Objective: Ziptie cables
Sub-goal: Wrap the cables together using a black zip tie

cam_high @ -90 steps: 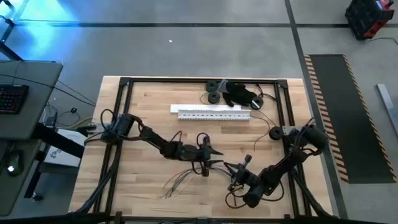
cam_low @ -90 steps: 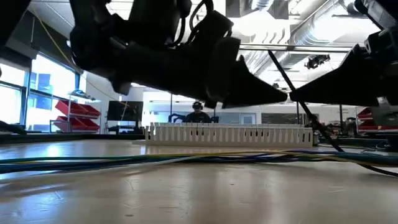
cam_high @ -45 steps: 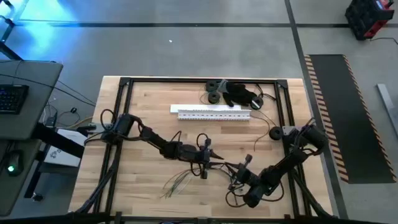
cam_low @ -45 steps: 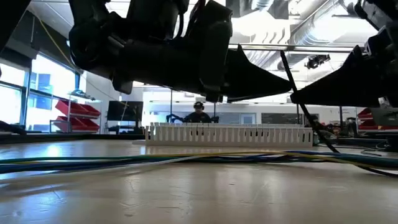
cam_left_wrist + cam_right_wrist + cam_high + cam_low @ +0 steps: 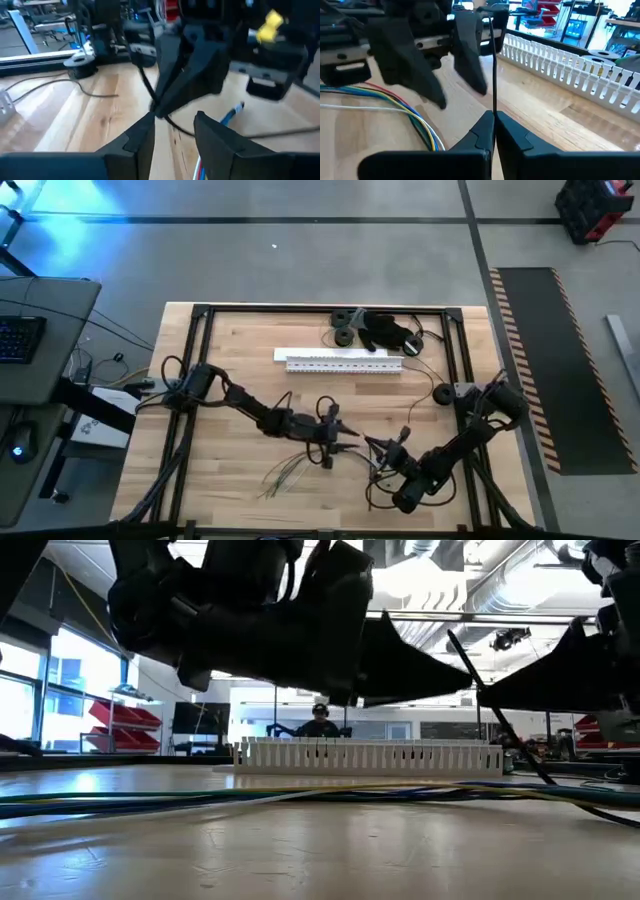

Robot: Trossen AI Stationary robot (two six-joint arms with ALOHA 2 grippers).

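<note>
Fingertips of my right gripper (image 5: 493,121) are pinched together on a thin black cable (image 5: 493,65) that stands straight up from them. That arm reaches in low, on the near side of the white slotted strip (image 5: 344,361). My left gripper (image 5: 172,131) faces it with fingers spread and nothing between them. Cables (image 5: 283,474) lie on the wooden table (image 5: 240,350), nearer the front edge than the strip, below my left wrist.
</note>
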